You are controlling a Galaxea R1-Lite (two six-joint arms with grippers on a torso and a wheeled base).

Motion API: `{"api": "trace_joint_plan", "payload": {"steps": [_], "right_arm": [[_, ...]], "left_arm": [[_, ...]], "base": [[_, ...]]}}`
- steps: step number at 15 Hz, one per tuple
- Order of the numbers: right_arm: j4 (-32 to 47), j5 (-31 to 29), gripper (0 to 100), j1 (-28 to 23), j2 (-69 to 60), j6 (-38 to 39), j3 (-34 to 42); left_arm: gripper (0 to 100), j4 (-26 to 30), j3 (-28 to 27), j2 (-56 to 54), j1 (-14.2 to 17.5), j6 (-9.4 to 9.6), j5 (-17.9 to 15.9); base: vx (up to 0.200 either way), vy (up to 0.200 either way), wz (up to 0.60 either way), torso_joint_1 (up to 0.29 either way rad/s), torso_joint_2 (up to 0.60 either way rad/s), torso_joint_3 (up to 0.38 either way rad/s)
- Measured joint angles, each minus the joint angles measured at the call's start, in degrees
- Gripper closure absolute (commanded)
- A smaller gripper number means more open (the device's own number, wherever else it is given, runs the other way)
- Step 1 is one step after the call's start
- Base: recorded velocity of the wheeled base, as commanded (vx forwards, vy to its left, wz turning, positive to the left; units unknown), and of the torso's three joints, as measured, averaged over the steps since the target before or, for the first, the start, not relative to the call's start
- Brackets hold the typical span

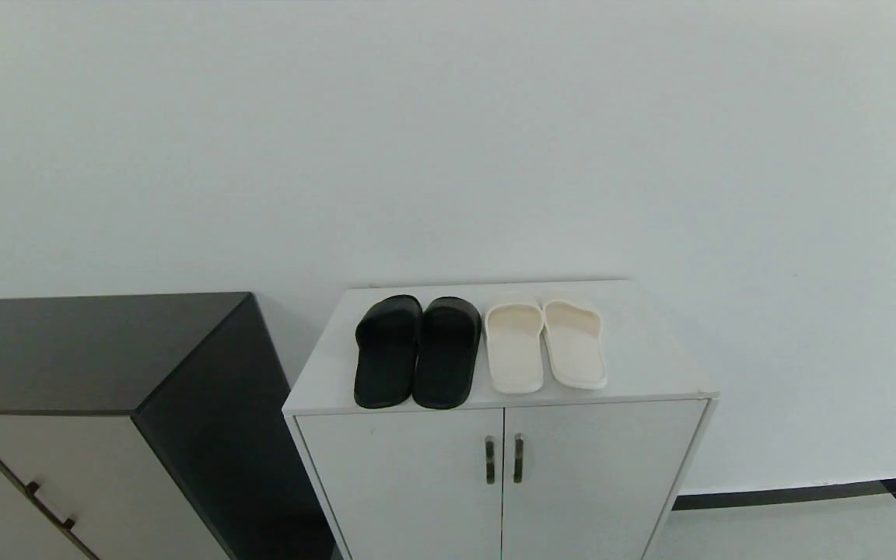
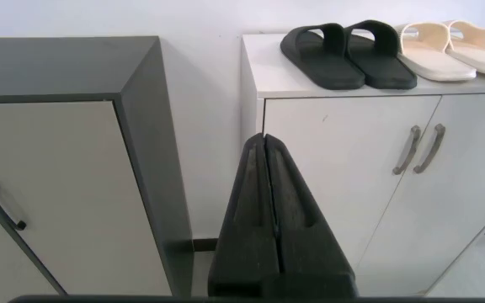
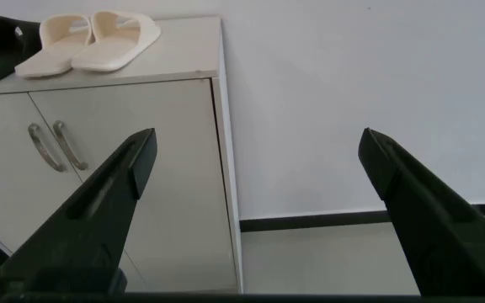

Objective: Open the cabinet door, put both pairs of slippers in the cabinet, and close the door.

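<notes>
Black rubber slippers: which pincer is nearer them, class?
Left. The left pincer sits low before the left door of the white cabinet, below the black rubber slippers; the right pincer sits off its right edge, beyond the cream slippers.

dark cabinet (image 1: 98, 350), white wall (image 1: 448, 140), black baseboard (image 1: 775, 495)

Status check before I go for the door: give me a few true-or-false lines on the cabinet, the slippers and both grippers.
The cabinet doors are both shut. True.
The black slippers lie to the robot's left of the white slippers. True.
Both pairs are already stowed inside. False: they lie on top of the cabinet.
The left gripper is shut. True.
The right gripper grips a slipper. False: it is open and empty.
</notes>
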Motion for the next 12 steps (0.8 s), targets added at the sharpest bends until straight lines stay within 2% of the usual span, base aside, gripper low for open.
{"api": "trace_joint_plan", "payload": {"steps": [8,9,12], "right_arm": [[-0.22,-0.57,0,0.04,0.18,0.13,-0.10],[-0.55,-0.49,0,0.06,0.43,1.28,-1.43],[-1.26,1.55,0,1.41,6.35,5.64,-12.53]], "left_arm": [[100,0.00,0.00,0.00,0.00,0.16,-0.40],[100,0.00,0.00,0.00,0.02,0.21,-0.51],[100,0.00,0.00,0.00,0.00,0.21,-0.54]], "base": [[0.000,0.000,0.00,0.000,0.00,0.000],[0.000,0.000,0.00,0.000,0.00,0.000],[0.000,0.000,0.00,0.000,0.00,0.000]]}}
